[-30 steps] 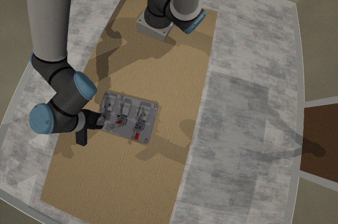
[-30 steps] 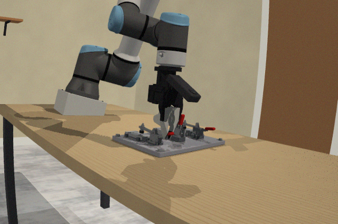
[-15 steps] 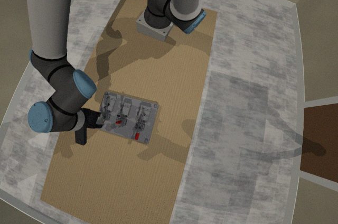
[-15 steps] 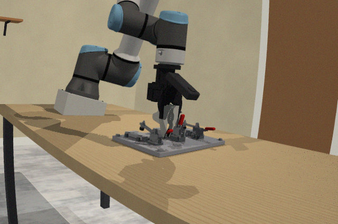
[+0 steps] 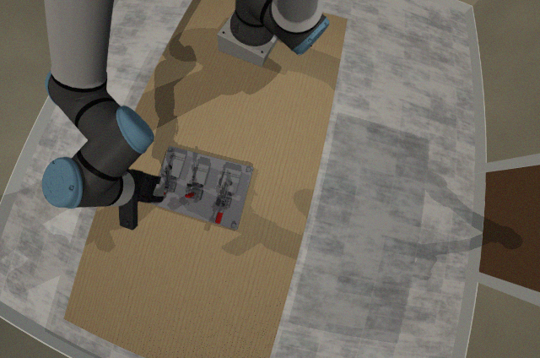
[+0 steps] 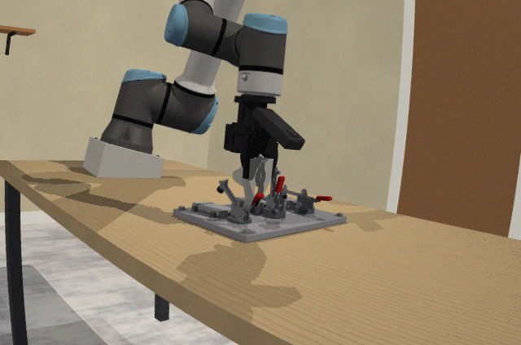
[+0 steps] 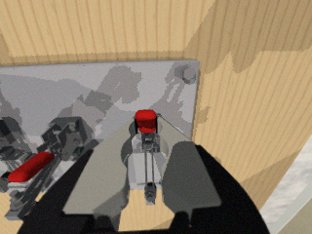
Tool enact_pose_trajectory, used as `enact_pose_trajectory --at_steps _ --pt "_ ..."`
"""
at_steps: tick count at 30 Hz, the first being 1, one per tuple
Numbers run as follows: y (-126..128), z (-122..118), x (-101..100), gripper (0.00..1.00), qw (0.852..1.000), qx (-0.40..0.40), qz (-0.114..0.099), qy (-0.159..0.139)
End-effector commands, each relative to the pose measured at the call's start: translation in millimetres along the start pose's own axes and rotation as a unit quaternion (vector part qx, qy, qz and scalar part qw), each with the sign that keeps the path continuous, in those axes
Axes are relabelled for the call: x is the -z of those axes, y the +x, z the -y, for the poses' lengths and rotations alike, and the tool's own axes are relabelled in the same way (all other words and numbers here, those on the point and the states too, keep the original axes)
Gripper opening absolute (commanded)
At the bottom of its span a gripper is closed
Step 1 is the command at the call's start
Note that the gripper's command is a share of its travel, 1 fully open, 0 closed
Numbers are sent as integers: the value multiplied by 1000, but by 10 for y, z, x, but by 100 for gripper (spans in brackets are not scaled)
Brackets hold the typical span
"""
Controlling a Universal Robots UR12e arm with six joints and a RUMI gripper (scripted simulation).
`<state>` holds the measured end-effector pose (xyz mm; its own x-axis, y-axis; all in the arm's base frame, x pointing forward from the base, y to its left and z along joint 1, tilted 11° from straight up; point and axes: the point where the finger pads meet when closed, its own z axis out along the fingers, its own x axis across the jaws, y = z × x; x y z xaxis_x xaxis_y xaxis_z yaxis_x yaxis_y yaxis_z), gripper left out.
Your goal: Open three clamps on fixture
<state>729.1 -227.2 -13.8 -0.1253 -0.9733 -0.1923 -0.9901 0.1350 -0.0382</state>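
Observation:
A grey fixture plate (image 5: 245,179) (image 6: 294,223) (image 7: 97,78) lies on the wooden table and carries three toggle clamps with red handles. My gripper (image 5: 162,190) (image 6: 254,196) (image 7: 146,117) is shut on the red handle of the end clamp (image 7: 145,119) (image 6: 257,198), at the plate's edge nearest the arm. That clamp's hold-down arm (image 6: 225,189) is tilted upward. The middle clamp's handle (image 5: 190,194) (image 6: 279,183) (image 7: 29,167) stands raised. The third clamp's handle (image 5: 219,216) (image 6: 323,198) lies flat. The parts under the clamps are too small to make out.
The robot's base block (image 5: 244,46) (image 6: 121,162) stands at the far end of the table. The table's edge (image 6: 126,248) runs close to the fixture on the camera side. A brown door (image 6: 462,101) is behind the table.

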Motion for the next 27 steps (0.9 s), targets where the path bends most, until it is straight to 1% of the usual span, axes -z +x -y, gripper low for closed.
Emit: enact_pose_trajectory --at_steps 1,27 --pt "2 -32 30 0 1000 0 0 0" --pt "2 -214 82 0 1000 0 0 0"
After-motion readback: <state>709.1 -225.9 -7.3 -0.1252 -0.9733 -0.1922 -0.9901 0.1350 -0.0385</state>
